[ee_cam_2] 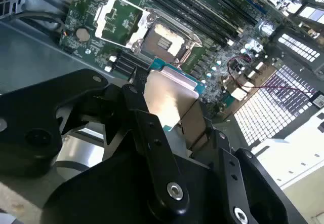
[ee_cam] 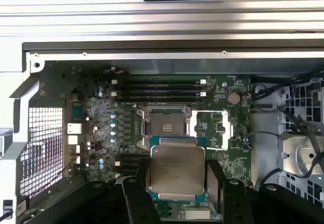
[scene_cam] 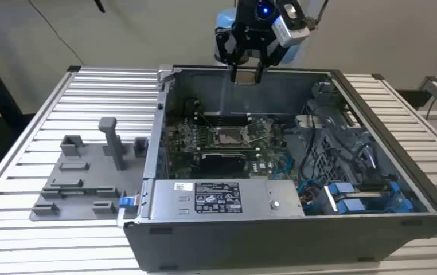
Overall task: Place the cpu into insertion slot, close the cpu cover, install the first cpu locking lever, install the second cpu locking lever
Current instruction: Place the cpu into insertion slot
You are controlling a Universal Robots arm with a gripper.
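My gripper (scene_cam: 247, 76) hangs above the back wall of the open computer case (scene_cam: 390, 172), well over the board. It is shut on the cpu (ee_cam: 176, 169), a flat square chip with a silvery-beige top and a green edge, seen held between the black fingers (ee_cam_2: 147, 127) in both wrist views as the cpu (ee_cam_2: 169, 100). Below lies the insertion slot (ee_cam: 164, 124), open, with a dark centre; it is also in the exterior view as the insertion slot (scene_cam: 227, 135). The cpu cover (ee_cam: 216, 129) is swung open beside the slot, as the cpu cover (ee_cam_2: 119, 20) shows.
The case stands on a ribbed metal table (scene_cam: 88, 103). A grey fixture (scene_cam: 88, 172) with posts lies on the exterior view's left. Cables and blue connectors (scene_cam: 348, 197) fill the case's right side. A black block (scene_cam: 220, 163) sits in front of the slot. Memory slots (ee_cam: 159, 89) run beside the socket.
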